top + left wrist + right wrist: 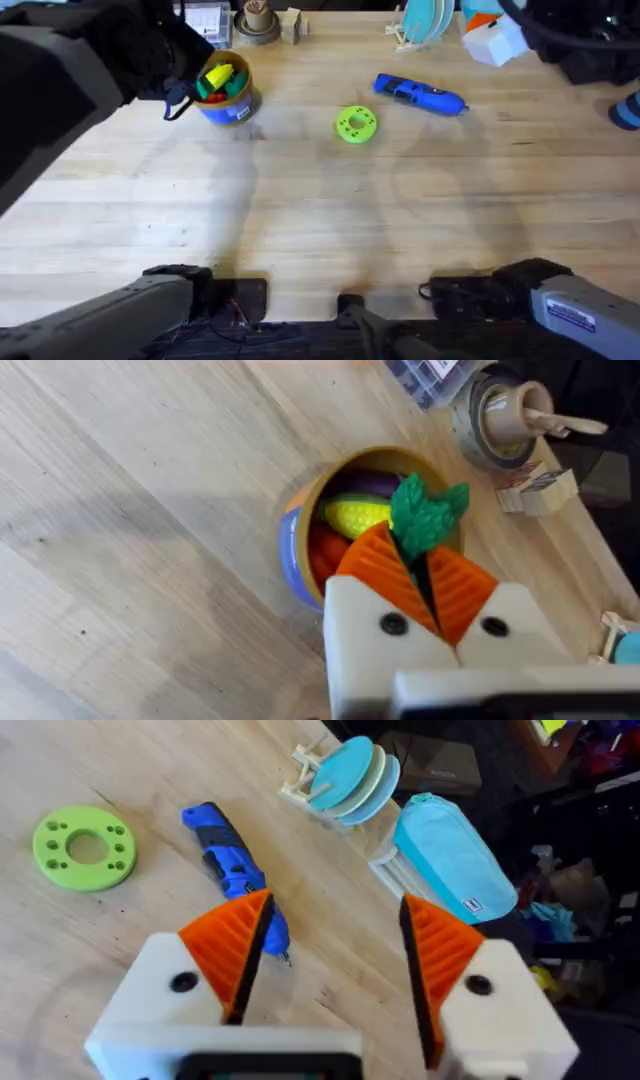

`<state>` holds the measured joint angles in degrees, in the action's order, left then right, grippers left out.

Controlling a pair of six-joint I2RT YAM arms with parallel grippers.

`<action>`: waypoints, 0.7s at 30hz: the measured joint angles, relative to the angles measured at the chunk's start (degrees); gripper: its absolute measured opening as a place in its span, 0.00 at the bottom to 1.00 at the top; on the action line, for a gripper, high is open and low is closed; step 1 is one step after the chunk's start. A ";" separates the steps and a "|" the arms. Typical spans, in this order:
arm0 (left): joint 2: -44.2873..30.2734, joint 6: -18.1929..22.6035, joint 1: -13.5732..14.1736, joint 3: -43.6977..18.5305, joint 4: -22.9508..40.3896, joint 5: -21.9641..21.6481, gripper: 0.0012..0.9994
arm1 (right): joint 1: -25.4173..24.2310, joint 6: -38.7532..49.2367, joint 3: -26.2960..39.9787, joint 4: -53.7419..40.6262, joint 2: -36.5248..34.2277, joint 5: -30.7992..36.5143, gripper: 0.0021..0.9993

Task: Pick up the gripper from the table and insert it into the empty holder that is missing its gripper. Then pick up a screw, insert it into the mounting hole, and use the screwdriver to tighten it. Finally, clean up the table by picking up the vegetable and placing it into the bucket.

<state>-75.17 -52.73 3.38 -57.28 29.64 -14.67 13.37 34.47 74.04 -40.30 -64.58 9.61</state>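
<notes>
Left end effector [425, 585] clamping vegetable [425, 515] over bucket [300, 545] rim, right end effector [330, 955] apart

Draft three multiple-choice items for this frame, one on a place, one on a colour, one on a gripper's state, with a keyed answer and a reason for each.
1. Where does the left gripper hold the vegetable?
A. over the bucket
B. beside the screwdriver
C. over the green ring disc

2. What colour is the screwdriver?
A. red
B. blue
C. white

3. How do the right gripper's fingers stand?
A. shut on the screwdriver
B. shut on the disc
C. open, holding nothing

Answers:
1 A: in the left wrist view the leafy green end sits between the orange pads directly above the bucket.
2 B: its body is blue in the overhead and right wrist views.
3 C: table shows in the wide gap between its pads; the green ring disc lies apart.
</notes>
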 joint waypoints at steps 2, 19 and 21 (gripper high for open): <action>-2.15 0.07 0.00 0.00 -0.71 0.93 0.01 | 0.00 0.01 0.00 0.01 0.00 -0.02 0.82; -5.71 0.48 0.02 -0.29 -2.06 5.29 0.99 | 0.00 0.01 0.00 0.01 0.00 0.00 0.82; -5.57 1.30 0.00 -0.40 -1.85 6.02 1.00 | 0.00 0.01 0.00 -0.03 0.00 0.00 0.82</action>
<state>-80.74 -51.43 3.38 -57.68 27.79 -8.65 13.37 34.48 74.04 -40.34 -64.58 9.61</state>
